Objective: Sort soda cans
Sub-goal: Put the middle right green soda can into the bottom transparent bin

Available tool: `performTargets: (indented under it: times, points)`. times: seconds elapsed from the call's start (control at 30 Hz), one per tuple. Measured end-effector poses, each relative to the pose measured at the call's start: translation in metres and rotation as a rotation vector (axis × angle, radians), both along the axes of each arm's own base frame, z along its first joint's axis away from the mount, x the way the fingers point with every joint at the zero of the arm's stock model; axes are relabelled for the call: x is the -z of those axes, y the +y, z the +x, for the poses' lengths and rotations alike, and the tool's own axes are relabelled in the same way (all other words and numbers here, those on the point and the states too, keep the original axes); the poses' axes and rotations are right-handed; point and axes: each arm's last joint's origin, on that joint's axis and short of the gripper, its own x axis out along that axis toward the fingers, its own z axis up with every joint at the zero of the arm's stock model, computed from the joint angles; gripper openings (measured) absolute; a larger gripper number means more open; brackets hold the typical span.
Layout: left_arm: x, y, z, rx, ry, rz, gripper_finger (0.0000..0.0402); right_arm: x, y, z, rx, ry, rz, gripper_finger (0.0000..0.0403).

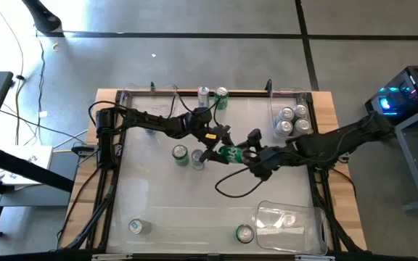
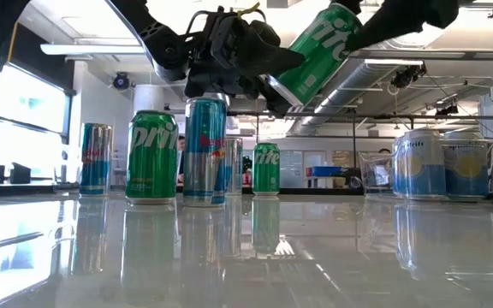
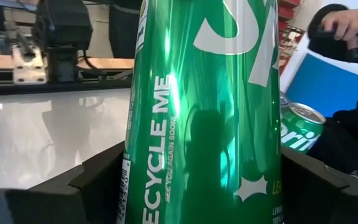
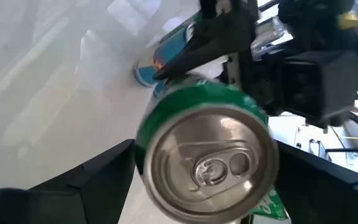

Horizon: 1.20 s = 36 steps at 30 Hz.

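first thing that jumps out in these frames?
A green can held tilted in the air over the middle of the table, with the left gripper and the right gripper both closed around it from opposite sides. After that, the silver-topped cans packed in the clear bin at the far right corner, and a green can and a blue can standing to the left of the held one.

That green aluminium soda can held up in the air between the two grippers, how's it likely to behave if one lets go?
The green aluminium soda can hangs tilted above the glossy white table, between the left gripper and the right gripper. Its round, shiny body would probably slip, then roll once it lands. Thin walls likely dent under a hard squeeze.
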Motion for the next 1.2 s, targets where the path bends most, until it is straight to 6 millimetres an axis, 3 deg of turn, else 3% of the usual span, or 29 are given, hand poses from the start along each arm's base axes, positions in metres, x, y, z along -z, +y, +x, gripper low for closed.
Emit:
performTargets:
  times: [0.23, 0.6, 1.2]
  points:
    - [-0.001, 0.0, 0.0, 0.01, -0.004, -0.005, 0.0319, 0.007, -0.004, 0.008, 0.008, 0.031, -0.003, 0.034]
    - [-0.001, 0.001, -0.001, 0.009, 0.0, -0.008, 0.0319, 0.007, -0.003, 0.011, 0.008, 0.002, 0.019, 0.0297]
    - [0.002, 0.01, -0.002, -0.056, 0.008, 0.043, 0.0319, 0.011, -0.004, 0.007, 0.286, -0.045, 0.316, 0.0293]
